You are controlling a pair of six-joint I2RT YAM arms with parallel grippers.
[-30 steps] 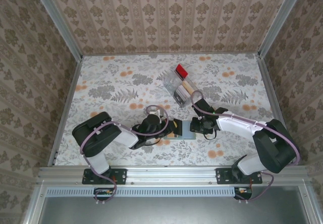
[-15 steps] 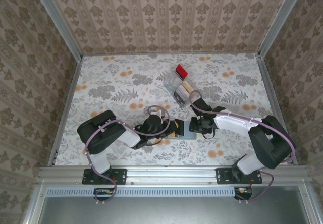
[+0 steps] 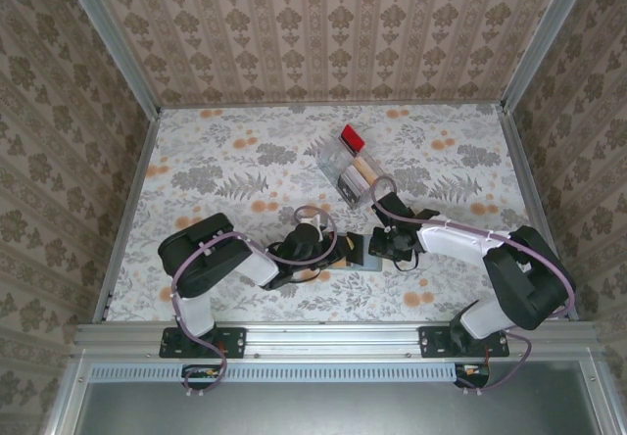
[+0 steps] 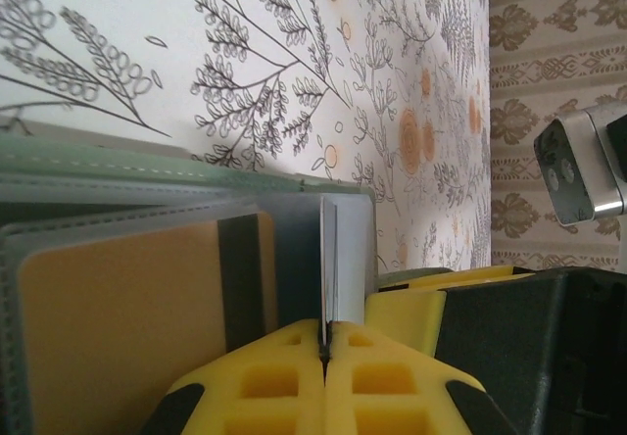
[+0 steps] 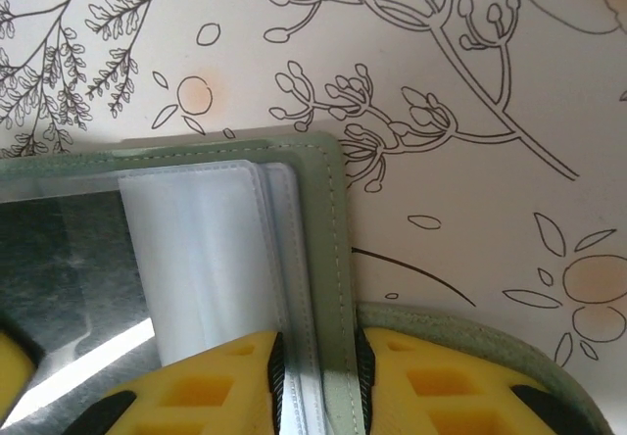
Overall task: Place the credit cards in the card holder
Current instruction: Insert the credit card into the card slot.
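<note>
I see both arms low, reaching inward, meeting at near centre of table [image 3: 225,161]. Left gripper [image 4: 324,352] pinched tight on thin card [image 4: 328,259], upright, edge-on. Right gripper [image 5: 313,371] clamps right cover edge of card holder [image 3: 364,259]. Holder lies open between grippers, long axis left-right; tan card [image 4: 127,308] in sleeve.

Both arms folded low over the counter [image 3: 225,161], claws nearly tip to tip.
The left claw [image 3: 331,249] presses its yellow fingers [image 4: 274,381] together on what seems to be a thin card [image 4: 328,259], edge-on between the tips. Just opposite, the right claw [image 3: 384,244] pinches the card holder [image 5: 333,219] cover between its fingers [image 5: 220,381], wrist angled down, elbow out behind.
</note>
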